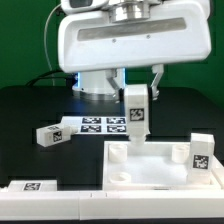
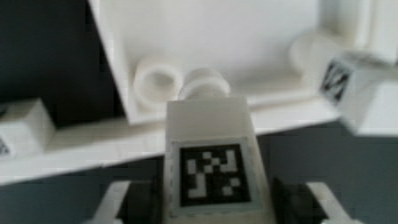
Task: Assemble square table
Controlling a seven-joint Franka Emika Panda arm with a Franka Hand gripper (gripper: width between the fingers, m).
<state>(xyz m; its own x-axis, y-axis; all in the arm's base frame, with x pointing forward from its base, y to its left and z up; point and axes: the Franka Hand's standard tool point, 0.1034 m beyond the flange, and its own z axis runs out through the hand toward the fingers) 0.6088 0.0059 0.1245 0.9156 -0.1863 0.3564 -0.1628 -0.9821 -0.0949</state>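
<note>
Gripper [image 2: 214, 195], closed on an upright leg [image 1: 136, 112], holds it low over the tabletop [image 1: 160, 172], beside a corner socket [image 2: 178, 79], its end not yet lined up to drop straight in.

Tabletop [image 1: 150, 172]: middle lies open. Obstacles: held leg [image 1: 135, 110], clamped in the gripper [image 2: 219, 200], over the far rim; upright leg [image 1: 200, 151] at the corner on the exterior view's right; loose leg [image 1: 50, 134] lying beside the marker board [image 1: 100, 125], to the left.
</note>
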